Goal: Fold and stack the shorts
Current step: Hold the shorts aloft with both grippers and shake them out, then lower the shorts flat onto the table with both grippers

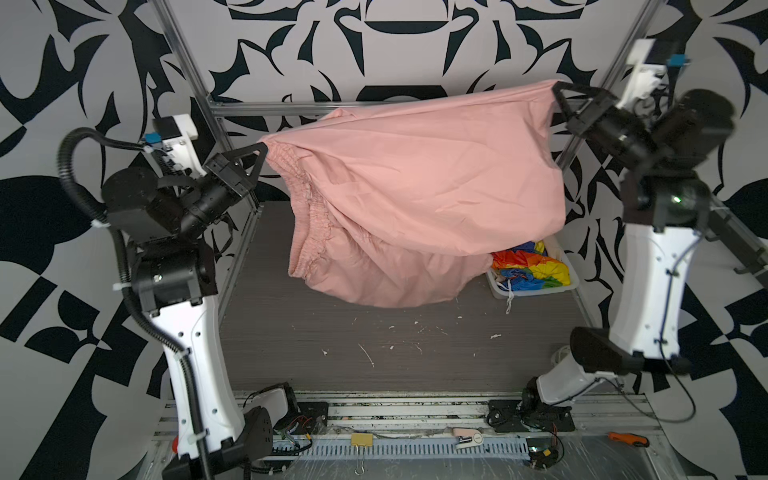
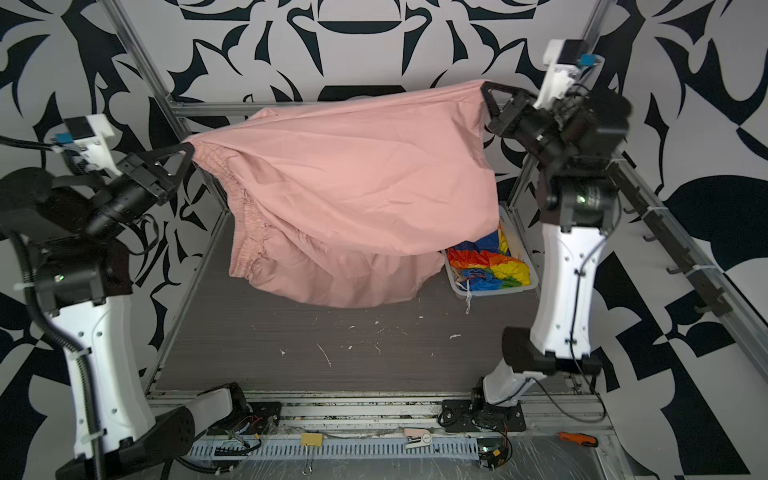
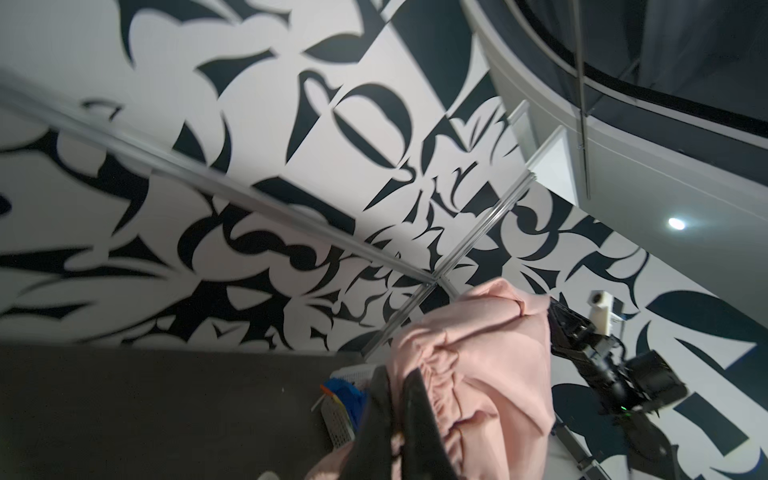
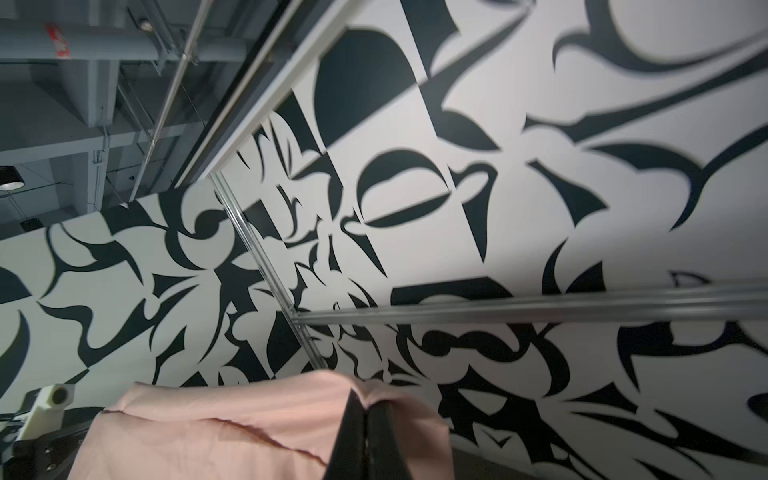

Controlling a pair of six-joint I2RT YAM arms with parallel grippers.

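Here, high over the table, the salmon-pink shorts sag in low folds. The left gripper is clamped on their elastic waist. Farther back and higher, the right gripper pinches the opposite end. The long axis runs between the grippers, so laying them flat likely needs both arms.

**Aloft: salmon-pink shorts; in the basket: rainbow-striped shorts**

The salmon-pink shorts are held stretched wide beside the basket, gathered waist hanging down. The rainbow-striped shorts are crumpled inside it, white drawstring trailed over its rim.
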